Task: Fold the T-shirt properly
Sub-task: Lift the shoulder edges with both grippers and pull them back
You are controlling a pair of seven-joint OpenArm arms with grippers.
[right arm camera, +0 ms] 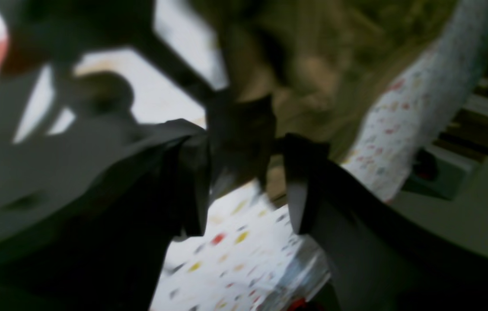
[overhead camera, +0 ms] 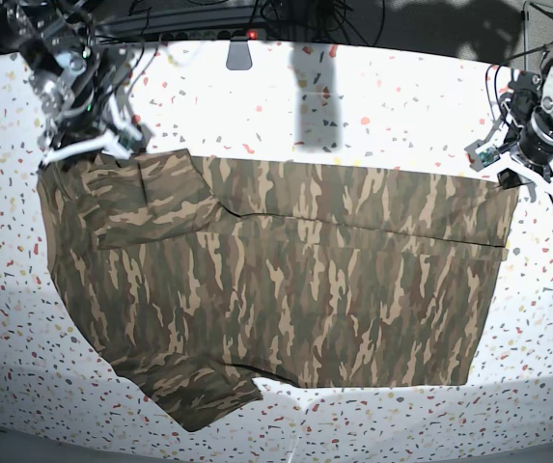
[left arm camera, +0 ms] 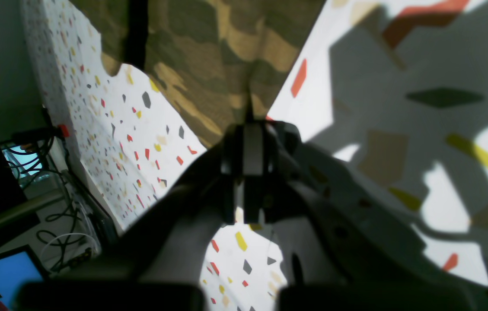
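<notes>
T-shirt (overhead camera: 276, 280) spread across counter (overhead camera: 401, 106) centre | left tool (left arm camera: 250, 119) pinches its far-edge corner | right tool (right arm camera: 244, 172) blurred, grip unclear | advice: carry both corners level toward near edge

One T-shirt (overhead camera: 286, 270); two pincers (overhead camera: 510, 174) (overhead camera: 97, 145); one table (overhead camera: 392, 106).

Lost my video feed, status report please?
Left end effector shut on T-shirt corner. Right end effector at opposite corner, grip unclear. Shirt spread on table.
</notes>
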